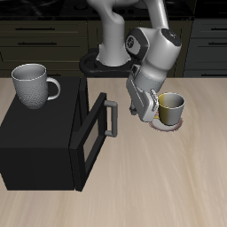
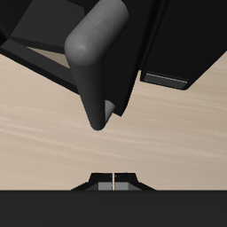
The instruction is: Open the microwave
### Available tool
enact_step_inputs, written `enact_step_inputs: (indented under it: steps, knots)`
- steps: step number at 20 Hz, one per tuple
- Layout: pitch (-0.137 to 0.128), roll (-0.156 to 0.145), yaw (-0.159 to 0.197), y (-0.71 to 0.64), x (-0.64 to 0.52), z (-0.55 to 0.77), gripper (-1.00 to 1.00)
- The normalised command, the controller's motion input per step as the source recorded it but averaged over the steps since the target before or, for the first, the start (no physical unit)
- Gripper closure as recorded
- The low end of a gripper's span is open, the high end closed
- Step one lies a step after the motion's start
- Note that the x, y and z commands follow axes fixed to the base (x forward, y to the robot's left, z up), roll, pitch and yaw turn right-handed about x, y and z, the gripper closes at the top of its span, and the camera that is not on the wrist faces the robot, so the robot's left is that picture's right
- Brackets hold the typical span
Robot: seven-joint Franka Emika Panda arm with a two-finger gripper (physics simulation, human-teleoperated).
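Note:
The microwave (image 1: 35,142) is a large matte black box at the left of the table. Its windowed door (image 1: 89,140) stands partly open, swung out from the box. The grey bar handle (image 1: 111,113) is on the door's free edge. My gripper (image 1: 139,113) hangs just beside the handle, on the side away from the box, and is apart from it. In the wrist view the handle (image 2: 97,62) fills the middle, with the black door (image 2: 182,35) behind it. My gripper (image 2: 113,180) shows its fingertips pressed together, holding nothing.
A white mug (image 1: 34,86) stands on top of the microwave. A yellow mug (image 1: 171,108) sits on a round coaster (image 1: 166,127) close to the right of my gripper. Dark cabinet drawers (image 1: 53,35) line the back. The robot's base (image 1: 106,60) stands behind the microwave.

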Motion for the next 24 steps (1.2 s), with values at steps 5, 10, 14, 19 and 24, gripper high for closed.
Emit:
enact_step_inputs:
  steps: [5,10,14,19,24]
  knots:
    - [-0.042,-0.015,0.13,-0.25,-0.11,0.19,-1.0]
    - [0.068,-0.008,0.12,-0.35,0.02,0.09,-1.0]
    - [0.064,-0.063,0.028,-0.29,-0.15,-0.01,-1.0]
    - [0.193,-0.078,-0.017,-0.2,-0.23,-0.14,-1.0]
    - [0.187,-0.088,0.285,-0.13,-0.06,-0.23,-1.0]
